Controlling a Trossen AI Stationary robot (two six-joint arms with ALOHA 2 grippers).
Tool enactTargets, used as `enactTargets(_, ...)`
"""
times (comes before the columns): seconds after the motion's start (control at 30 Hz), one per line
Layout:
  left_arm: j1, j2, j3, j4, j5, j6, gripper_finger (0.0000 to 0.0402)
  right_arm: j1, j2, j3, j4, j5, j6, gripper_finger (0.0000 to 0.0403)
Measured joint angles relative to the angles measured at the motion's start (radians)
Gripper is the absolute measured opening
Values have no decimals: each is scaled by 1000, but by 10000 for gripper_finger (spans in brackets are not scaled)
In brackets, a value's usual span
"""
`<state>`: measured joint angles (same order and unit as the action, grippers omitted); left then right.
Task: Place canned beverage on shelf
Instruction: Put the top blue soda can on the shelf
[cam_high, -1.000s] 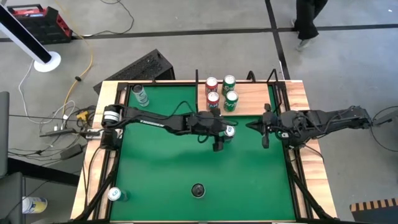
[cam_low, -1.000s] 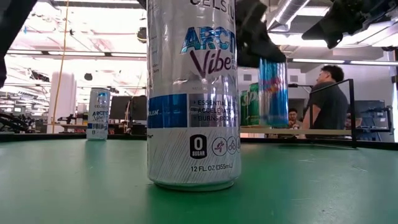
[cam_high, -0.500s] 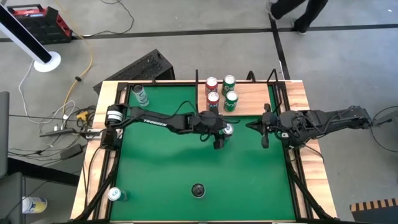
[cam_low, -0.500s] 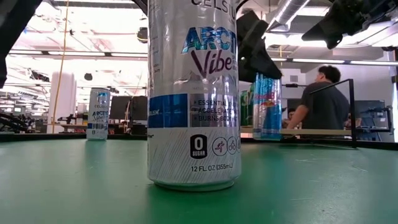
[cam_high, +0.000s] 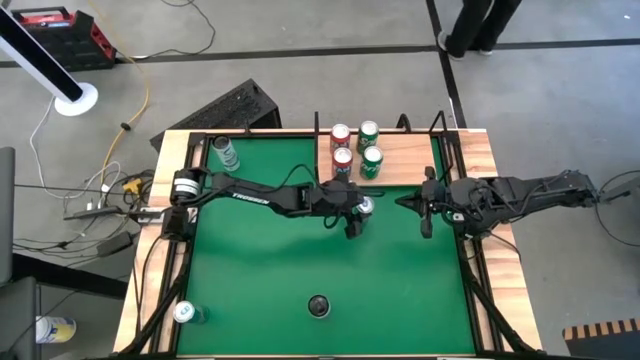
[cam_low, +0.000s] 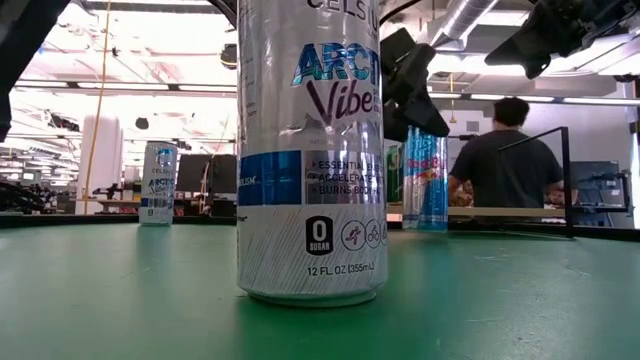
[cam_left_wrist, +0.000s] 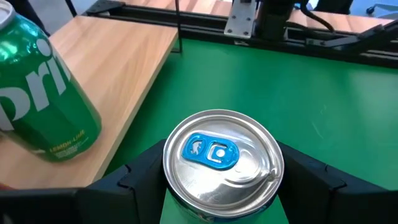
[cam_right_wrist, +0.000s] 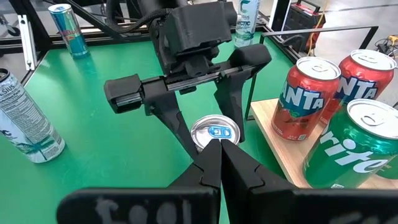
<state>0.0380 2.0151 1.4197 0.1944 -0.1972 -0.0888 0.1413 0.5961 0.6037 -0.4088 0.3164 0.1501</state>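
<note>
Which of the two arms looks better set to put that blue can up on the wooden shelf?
The left. Its end effector already grips the blue can beside the shelf. The right end effector waits shut and empty.

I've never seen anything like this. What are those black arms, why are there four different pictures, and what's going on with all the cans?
These are two robot arms working at a green table. One camera looks down from above, one sits at table height, and one rides on each wrist. The left tool grips a silver-topped can beside the wooden shelf, where two Fanta cans and two Sprite cans stand. The right tool waits nearby, closed and empty. The big can in the low picture simply stands close to that camera.
</note>
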Motion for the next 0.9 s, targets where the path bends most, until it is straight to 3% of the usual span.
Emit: enactTargets(0.9, 0, -1, 2, 1, 3, 43, 263, 0, 0, 0, -3, 0, 0, 29)
